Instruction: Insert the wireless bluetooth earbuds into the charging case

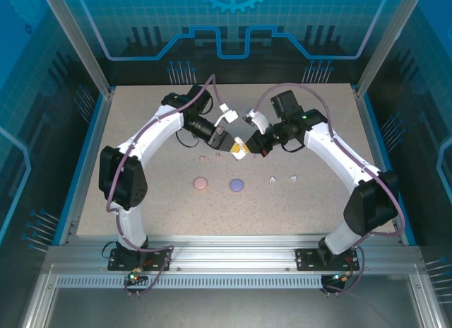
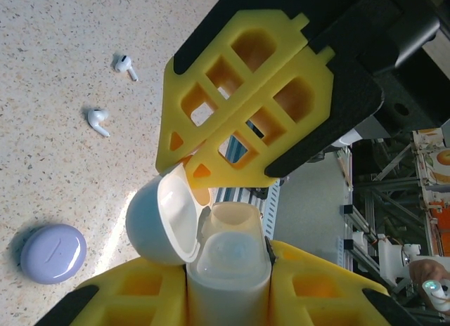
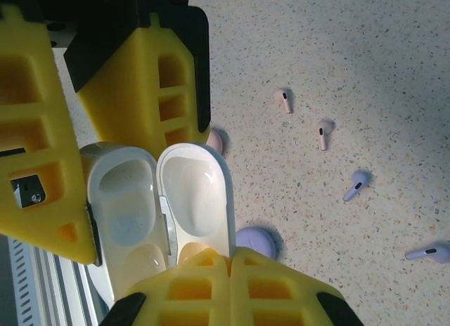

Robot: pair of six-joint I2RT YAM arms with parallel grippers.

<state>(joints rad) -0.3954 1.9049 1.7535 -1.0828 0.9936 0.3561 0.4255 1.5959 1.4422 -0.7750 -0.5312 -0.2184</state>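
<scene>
The left gripper (image 2: 226, 280) pinches the base of the white charging case (image 3: 121, 199), whose lid (image 3: 195, 189) is flipped open. The right gripper (image 3: 228, 266), fingers pressed together, touches the lid's rim. On the table (image 1: 169, 208) lie 2 white earbuds (image 2: 98, 120), 2 pink earbuds (image 3: 284, 100) and 2 purple earbuds (image 3: 356, 185).

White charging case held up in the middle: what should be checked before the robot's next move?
1. Grip: the left gripper clamps the white charging case: ok.
2. Access: its lid stands open: ok.
3. Room: the case's wells look empty: ok.
4. Load: the right gripper carries an earbud: not ok, shut and empty beside the lid.
5. Supply: two white earbuds lie free on the table: ok.
6. Fit: which well takes which bud: cannot tell.
</scene>
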